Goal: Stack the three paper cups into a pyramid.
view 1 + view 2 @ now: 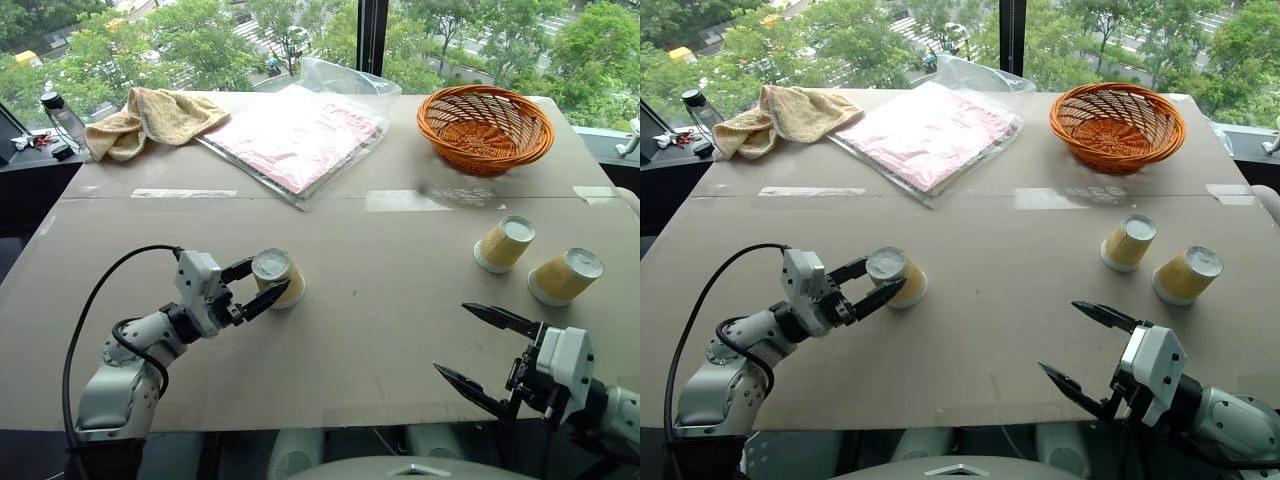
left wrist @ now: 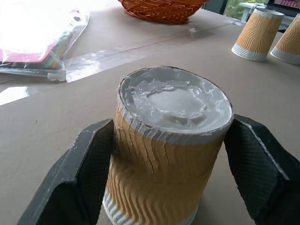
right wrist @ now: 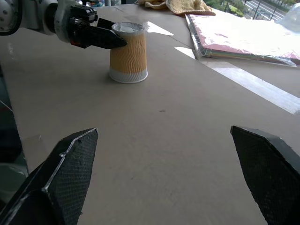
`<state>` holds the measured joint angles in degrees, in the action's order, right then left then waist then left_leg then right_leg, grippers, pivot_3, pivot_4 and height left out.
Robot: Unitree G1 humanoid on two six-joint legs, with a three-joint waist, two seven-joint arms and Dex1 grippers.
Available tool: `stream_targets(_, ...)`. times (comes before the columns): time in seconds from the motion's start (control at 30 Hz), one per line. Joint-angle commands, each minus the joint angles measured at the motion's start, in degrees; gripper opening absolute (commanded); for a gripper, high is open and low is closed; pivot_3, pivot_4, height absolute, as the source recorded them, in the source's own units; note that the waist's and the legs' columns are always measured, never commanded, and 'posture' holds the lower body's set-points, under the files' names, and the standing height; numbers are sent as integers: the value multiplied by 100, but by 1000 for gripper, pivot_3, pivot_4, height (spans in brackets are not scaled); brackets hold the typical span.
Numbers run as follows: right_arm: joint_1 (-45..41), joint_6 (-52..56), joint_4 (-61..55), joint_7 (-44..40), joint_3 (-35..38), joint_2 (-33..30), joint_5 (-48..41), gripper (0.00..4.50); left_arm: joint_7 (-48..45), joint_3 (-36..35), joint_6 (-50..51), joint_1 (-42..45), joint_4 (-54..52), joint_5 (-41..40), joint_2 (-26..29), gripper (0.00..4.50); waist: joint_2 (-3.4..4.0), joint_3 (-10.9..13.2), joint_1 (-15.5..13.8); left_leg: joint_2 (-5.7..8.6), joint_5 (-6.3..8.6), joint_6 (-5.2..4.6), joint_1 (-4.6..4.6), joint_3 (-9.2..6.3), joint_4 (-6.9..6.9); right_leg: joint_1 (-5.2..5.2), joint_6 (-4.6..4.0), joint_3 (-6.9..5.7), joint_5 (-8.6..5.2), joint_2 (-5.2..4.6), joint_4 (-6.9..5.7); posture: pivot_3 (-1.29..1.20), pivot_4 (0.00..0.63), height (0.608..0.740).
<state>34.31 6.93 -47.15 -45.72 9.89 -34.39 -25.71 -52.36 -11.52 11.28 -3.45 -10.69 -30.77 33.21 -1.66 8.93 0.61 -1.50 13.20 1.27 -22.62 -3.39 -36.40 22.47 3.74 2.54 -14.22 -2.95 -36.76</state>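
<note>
A wide brown table (image 1: pixel 330 330) stands before windows onto green trees (image 1: pixel 200 40). At its far edge lie a pink packet in clear plastic (image 1: pixel 295 135), a wicker basket (image 1: pixel 485 127) and a tan towel (image 1: pixel 150 118). Two upside-down yellow cups (image 1: pixel 503 244) (image 1: pixel 565 276) stand near each other on the right. The left gripper (image 1: pixel 258 285) closes around the third cup (image 1: pixel 280 277), which stands on the table. The right gripper (image 1: pixel 478 351) hangs wide open, empty.

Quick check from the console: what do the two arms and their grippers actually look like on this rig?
Both arms are silver-grey metal with rounded joint housings and white wrist blocks. A black cable loops from the left arm's wrist block back along the forearm. The left gripper and right gripper each have two black, pointed, wedge-shaped fingers; the wrist views show a fine mesh-like texture on the finger surfaces.
</note>
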Motion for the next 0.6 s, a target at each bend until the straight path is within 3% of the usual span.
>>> stream_targets(0.03, 110, -152, -282, 111, 132, 63, 18, 4500, -105, 83, -129, 138, -27, 20, -48, 2119, -1, -1, -9, 0, 0, 0, 0, -1, 0, 0, 0, -1, 0, 0, 0, 0, 150, 740)
stream_targets(0.2, 97, -165, -229, 395, 153, 233, 137, 4500, -172, 381, -36, 752, 95, 74, -113, 2059, -3, -1, -28, 0, 0, 0, -1, -3, -1, 0, 1, -2, 0, 0, -2, 0, 150, 740)
stream_targets(0.4, 183, -179, -290, 828, 326, 530, 294, 4500, -93, 956, 199, 2109, 778, 361, -406, 2059, -3, -2, -61, 6, -1, 0, -1, -7, -7, -5, 2, 0, 13, 3, -3, 0, 150, 740)
stream_targets(0.6, 623, -257, -545, 1000, 395, 694, 459, 4500, -307, 1480, 92, 2668, 1435, 701, -715, 2059, 0, -1, 9, 6, -1, 0, -3, -12, -4, -3, 10, 0, 21, 7, -2, 0, 150, 740)
